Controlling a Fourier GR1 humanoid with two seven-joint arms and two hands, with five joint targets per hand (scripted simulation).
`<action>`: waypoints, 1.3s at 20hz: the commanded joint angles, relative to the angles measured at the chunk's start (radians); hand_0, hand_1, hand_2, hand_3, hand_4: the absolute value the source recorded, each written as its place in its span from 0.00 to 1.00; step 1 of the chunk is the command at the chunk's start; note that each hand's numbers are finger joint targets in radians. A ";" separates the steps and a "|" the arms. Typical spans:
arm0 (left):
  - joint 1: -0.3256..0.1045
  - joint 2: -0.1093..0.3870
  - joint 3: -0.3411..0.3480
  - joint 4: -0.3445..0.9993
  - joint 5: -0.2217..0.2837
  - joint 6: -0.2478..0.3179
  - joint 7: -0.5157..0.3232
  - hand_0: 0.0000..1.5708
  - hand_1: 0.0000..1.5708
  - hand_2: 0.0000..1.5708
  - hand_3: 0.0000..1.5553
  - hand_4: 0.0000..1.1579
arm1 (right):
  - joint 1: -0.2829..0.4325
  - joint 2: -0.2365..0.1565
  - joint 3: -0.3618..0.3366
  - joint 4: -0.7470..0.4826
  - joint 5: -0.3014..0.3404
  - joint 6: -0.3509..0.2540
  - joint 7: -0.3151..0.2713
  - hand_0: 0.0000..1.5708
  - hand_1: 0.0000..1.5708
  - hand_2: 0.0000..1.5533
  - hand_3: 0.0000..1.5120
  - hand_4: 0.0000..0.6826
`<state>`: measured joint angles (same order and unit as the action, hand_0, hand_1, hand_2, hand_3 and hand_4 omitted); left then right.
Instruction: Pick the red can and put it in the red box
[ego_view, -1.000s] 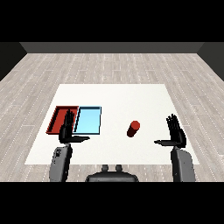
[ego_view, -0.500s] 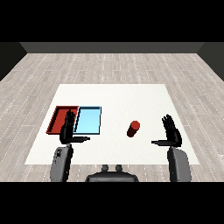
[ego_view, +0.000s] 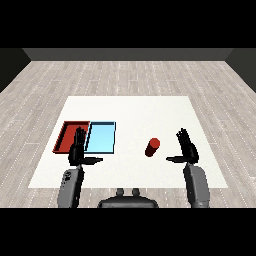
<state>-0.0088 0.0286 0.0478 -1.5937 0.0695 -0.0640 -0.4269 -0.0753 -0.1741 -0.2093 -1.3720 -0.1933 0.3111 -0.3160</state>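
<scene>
The red can (ego_view: 152, 147) stands upright on the white table, right of centre. My right hand (ego_view: 187, 148) hovers a short way to the can's right, fingers straight and thumb pointing toward it, not touching it. The red tray (ego_view: 68, 135) lies at the left, with the light blue tray (ego_view: 102, 137) beside it on the right. My left hand (ego_view: 78, 150) is held open in front of the two trays, covering part of the red tray's near corner.
The white table (ego_view: 135, 112) sits on a grey wood-plank floor. Both grey forearms come up from the lower corners of the view.
My right hand has moved left, toward the red can. The left hand has barely shifted. The can and trays stay where they were.
</scene>
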 joint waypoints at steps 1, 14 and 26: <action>-0.033 -0.015 -0.006 -0.040 0.006 0.035 0.066 0.00 0.00 0.00 0.00 0.00 | -0.065 -0.028 -0.025 0.136 -0.010 0.035 -0.029 0.00 0.00 0.00 0.00 0.00; -0.023 -0.011 -0.001 -0.027 0.022 0.023 0.046 0.00 0.00 0.00 0.00 0.00 | -0.160 0.078 0.053 0.330 0.034 -0.006 -0.111 0.00 0.00 0.00 0.00 0.00; -0.027 0.011 0.010 0.003 0.023 0.003 0.006 0.00 0.00 0.00 0.00 0.00 | -0.143 0.127 0.108 0.343 0.052 -0.069 -0.115 0.00 0.00 0.00 0.00 0.00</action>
<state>-0.0047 0.0307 0.0467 -1.6214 0.0867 -0.0534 -0.4076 -0.2427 -0.0719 -0.1287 -1.0263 -0.1569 0.2668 -0.4149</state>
